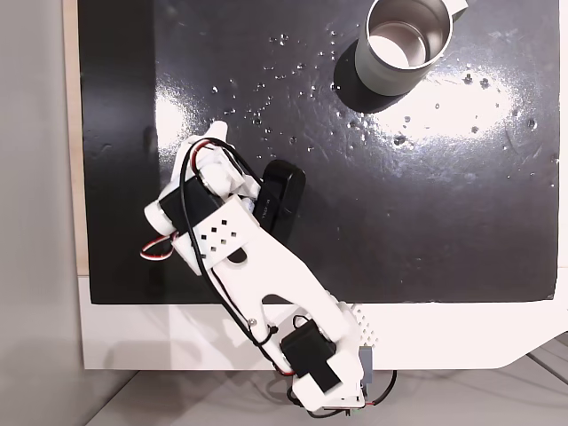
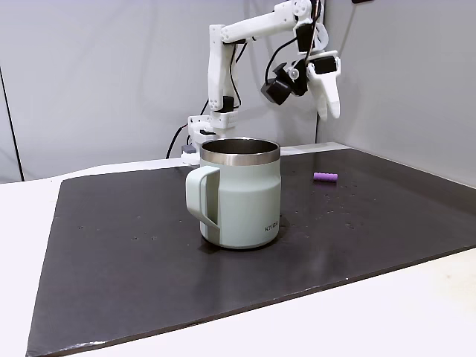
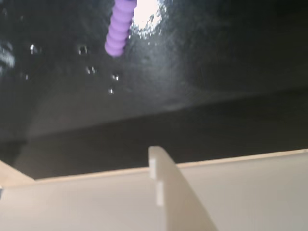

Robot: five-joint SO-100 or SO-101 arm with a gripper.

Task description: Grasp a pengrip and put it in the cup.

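Note:
The pengrip (image 2: 325, 176), a small light-purple ribbed cylinder, lies on the black mat to the right of and behind the cup. In the wrist view the pengrip (image 3: 120, 26) sits at the top edge, well ahead of my white fingertip (image 3: 155, 153). The grey-green cup (image 2: 239, 195) stands upright with its handle turned to the left, and from above the cup (image 1: 404, 44) shows a bare steel inside. My gripper (image 2: 328, 114) hangs high over the pengrip, pointing down, its jaws apart and holding nothing. Seen from above, the gripper (image 1: 216, 133) is far left of the cup.
The black mat (image 1: 426, 222) covers most of the white table (image 1: 461, 333) and carries small shiny specks. The arm's base (image 1: 324, 368) stands at the table's near edge in the top-down fixed view. A grey wall (image 2: 89, 74) rises behind the table.

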